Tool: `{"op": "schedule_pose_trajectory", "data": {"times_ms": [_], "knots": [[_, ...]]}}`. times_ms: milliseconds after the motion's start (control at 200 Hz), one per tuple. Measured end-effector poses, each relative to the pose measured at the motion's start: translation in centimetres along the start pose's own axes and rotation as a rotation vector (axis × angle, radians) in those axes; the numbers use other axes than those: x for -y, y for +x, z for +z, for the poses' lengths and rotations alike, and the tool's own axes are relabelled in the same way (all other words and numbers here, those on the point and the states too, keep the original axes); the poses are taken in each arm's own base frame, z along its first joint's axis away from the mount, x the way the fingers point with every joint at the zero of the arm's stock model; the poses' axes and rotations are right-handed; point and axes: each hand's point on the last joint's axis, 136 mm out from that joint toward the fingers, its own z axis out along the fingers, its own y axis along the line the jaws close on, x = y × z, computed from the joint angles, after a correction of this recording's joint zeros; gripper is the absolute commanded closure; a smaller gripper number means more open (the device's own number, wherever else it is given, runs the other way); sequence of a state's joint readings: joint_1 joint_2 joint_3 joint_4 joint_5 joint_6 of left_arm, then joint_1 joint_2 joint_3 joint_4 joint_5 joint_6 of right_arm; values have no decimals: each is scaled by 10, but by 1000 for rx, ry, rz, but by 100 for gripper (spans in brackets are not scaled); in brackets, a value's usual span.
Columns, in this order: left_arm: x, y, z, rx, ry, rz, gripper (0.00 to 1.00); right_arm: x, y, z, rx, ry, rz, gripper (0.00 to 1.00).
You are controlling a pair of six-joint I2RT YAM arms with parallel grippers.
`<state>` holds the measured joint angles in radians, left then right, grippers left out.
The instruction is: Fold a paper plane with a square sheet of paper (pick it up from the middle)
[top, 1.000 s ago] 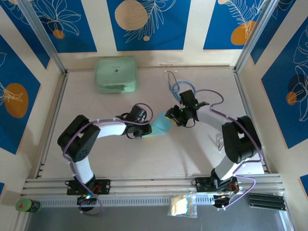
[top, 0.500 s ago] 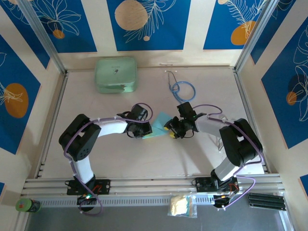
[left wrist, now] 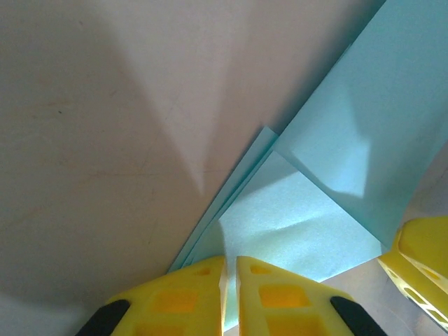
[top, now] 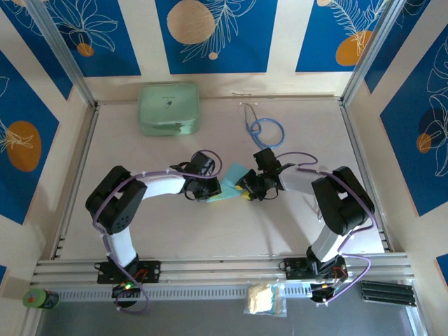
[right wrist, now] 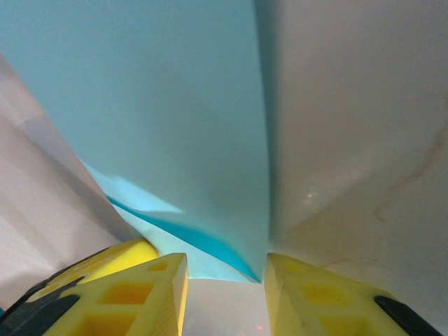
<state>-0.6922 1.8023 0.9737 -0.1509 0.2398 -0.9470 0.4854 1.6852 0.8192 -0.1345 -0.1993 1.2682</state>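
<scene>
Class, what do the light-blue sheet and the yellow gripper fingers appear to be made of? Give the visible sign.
The light-blue sheet: thin matte paper; it holds sharp creases and shows layered edges. The yellow fingers: probably moulded plastic; smooth, uniform colour, recessed pockets.

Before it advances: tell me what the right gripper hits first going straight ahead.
The light-blue paper: its lower corner sits right at the gap between the open fingers of the right gripper. Nothing nearer shows, though depth is hard to judge.
</scene>
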Motion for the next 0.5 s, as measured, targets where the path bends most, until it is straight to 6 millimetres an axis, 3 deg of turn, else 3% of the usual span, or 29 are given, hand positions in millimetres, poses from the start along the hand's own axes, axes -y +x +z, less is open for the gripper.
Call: {"op": "schedule_pose_trajectory", "data": {"times_ms": [500], "knots": [[2, 2, 0, -17, 13, -42, 84, -16, -3, 3, 5, -86, -42, 72]]}}
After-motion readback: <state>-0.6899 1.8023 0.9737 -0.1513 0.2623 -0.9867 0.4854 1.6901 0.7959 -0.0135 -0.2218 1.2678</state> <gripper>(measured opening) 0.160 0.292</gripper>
